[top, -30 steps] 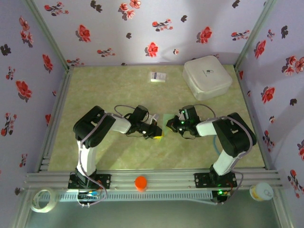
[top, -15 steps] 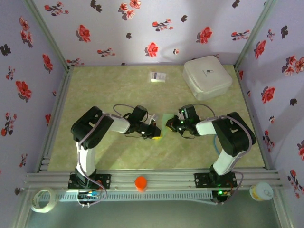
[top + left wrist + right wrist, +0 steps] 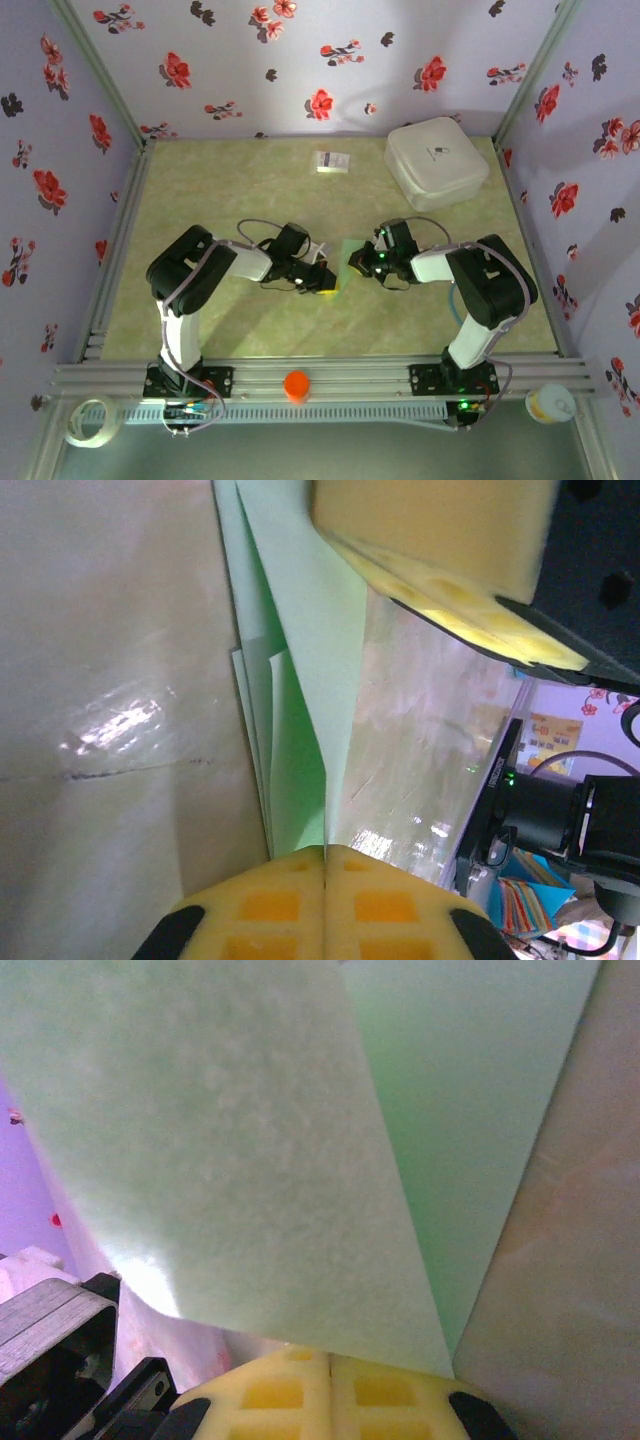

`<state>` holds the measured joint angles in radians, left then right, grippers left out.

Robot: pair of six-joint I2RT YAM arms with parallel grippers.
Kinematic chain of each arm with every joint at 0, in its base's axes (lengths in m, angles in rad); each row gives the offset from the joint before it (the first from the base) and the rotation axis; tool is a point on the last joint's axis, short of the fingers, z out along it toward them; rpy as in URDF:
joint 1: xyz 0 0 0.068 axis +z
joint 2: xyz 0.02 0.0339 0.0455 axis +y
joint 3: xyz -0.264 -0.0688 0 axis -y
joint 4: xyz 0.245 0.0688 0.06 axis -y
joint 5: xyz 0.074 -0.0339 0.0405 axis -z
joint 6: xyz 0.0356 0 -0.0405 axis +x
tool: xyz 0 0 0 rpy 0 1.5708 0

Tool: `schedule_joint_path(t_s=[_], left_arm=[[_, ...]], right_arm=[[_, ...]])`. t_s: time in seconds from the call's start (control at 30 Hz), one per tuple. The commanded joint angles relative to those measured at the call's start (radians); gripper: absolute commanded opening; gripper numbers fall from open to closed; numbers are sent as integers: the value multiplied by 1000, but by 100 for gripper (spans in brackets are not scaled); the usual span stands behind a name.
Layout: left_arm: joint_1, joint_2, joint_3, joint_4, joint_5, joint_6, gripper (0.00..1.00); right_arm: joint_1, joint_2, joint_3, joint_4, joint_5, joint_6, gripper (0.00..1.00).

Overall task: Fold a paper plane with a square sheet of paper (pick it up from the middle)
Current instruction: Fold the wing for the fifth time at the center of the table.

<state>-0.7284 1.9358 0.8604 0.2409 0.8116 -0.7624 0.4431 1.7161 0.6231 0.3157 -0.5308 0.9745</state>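
Your left gripper [image 3: 325, 880] pinches stacked folds of the pale mint-green paper sheet [image 3: 300, 630]; your right gripper [image 3: 330, 1365] clamps one smooth flap.

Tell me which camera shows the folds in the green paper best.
Left wrist: there the folded green paper shows its stacked layers and creases sharply and in good light. The right wrist view gives one broad, blurry flap of it close to the lens. The top external view gives just a small pale sliver.
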Motion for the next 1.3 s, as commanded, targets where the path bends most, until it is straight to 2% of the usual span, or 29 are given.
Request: schedule_joint_path(t_s=[0.0, 0.03, 0.07, 0.13, 0.17, 0.27, 0.47, 0.5, 0.6, 0.73, 0.77, 0.83, 0.87, 0.93, 0.97, 1.03, 1.27], left_arm=[[-10, -8, -28, -174, 6, 52, 0], [-12, -7, -25, -182, 7, 58, 2], [-17, -9, -20, -195, 6, 65, 9], [-24, -11, -17, -216, 6, 78, 11], [-28, -12, -13, -229, 4, 86, 11], [-36, -16, -6, -281, -21, 117, 0], [-47, -20, 0, -335, -50, 146, 0], [-49, -21, 1, -341, -52, 149, 5], [-54, -28, 1, -364, -68, 158, 6], [-55, -37, -3, -387, -91, 165, 2], [-55, -38, -5, -388, -92, 164, 4], [-57, -42, -6, -396, -93, 167, 14], [-57, -42, -7, -397, -93, 169, 14], [-56, -45, -10, -400, -93, 169, 11], [-59, -46, -9, -403, -94, 171, 6], [-59, -46, -10, -409, -99, 171, 1], [-60, -58, -16, -416, -107, 175, 0]], right_arm=[[-3, 39, -4, -108, 91, -37, 5], [-3, 39, -5, -111, 93, -37, 5], [-2, 39, -4, -113, 95, -37, 5], [-3, 38, -5, -116, 97, -39, 5], [-3, 37, -4, -120, 98, -39, 5], [-1, 39, -1, -125, 100, -41, 5], [0, 43, 3, -134, 102, -45, 5], [0, 45, 4, -133, 102, -45, 5], [0, 47, 5, -136, 104, -47, 5], [3, 50, 7, -139, 104, -48, 5], [3, 51, 7, -139, 105, -48, 5], [5, 51, 6, -140, 107, -48, 4], [5, 53, 8, -139, 106, -49, 4], [6, 53, 9, -141, 106, -48, 4], [6, 54, 10, -141, 108, -48, 4], [6, 54, 9, -141, 108, -49, 4], [11, 62, 14, -147, 110, -49, 4]])
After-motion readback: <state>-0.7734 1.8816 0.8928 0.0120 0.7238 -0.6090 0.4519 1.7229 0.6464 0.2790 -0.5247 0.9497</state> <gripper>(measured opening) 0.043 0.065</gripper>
